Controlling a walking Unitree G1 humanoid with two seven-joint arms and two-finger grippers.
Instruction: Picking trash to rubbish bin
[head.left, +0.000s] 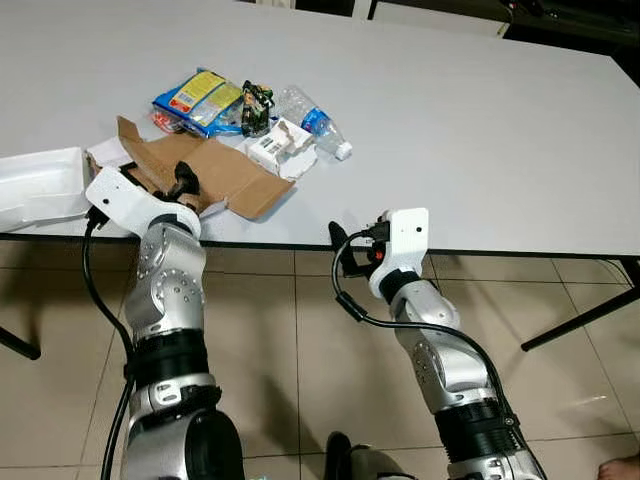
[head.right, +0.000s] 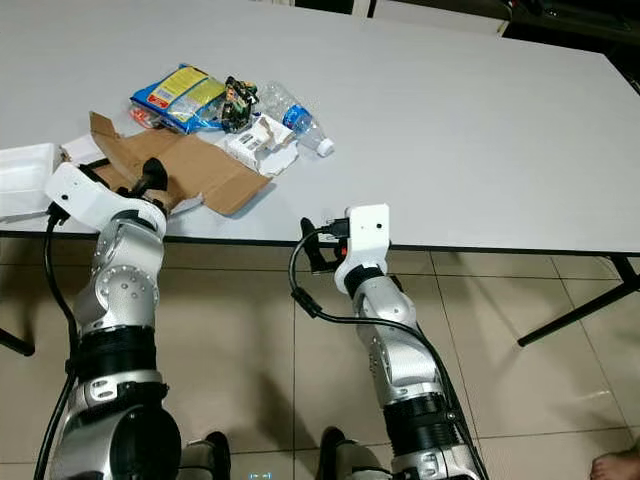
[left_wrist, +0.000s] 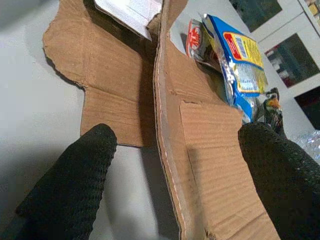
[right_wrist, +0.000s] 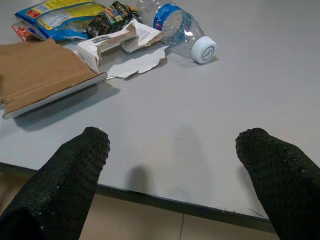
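Left arm: bent at the elbow, reaching up over the near table edge; the left gripper (left_wrist: 175, 165) sits low over the cardboard (head.left: 215, 170), its 2 black fingers (left_wrist: 75, 180) spread apart, 1 on each side of a raised fold, closed on nothing.
Right arm: bent, forearm rising from below; the right gripper (right_wrist: 175, 175) hangs just at the near table edge, short of the trash, fingers (right_wrist: 280, 170) wide apart with nothing between them.
Finger texture: black, knobbly, rounded tips.
Table (head.left: 480, 130): flat, pale grey top with a dark edge, on dark legs over beige floor tiles.
Cardboard: brown, corrugated, a flattened box with torn ragged flaps and a creased ridge down the middle, lying near the front left of the table.
Snack bag (head.left: 198, 98): glossy blue and yellow foil, crumpled, just behind the cardboard.
Dark wrapper (head.left: 257, 105): small, crinkled, touching the snack bag.
Bottle (head.left: 312, 122): clear plastic, crushed, blue label, white cap, lying on its side.
White carton (head.left: 280, 148): small, torn open, between the cardboard and bottle.
White tray (head.left: 40, 185): shallow foam container at the table's far left; its contents cannot be made out.
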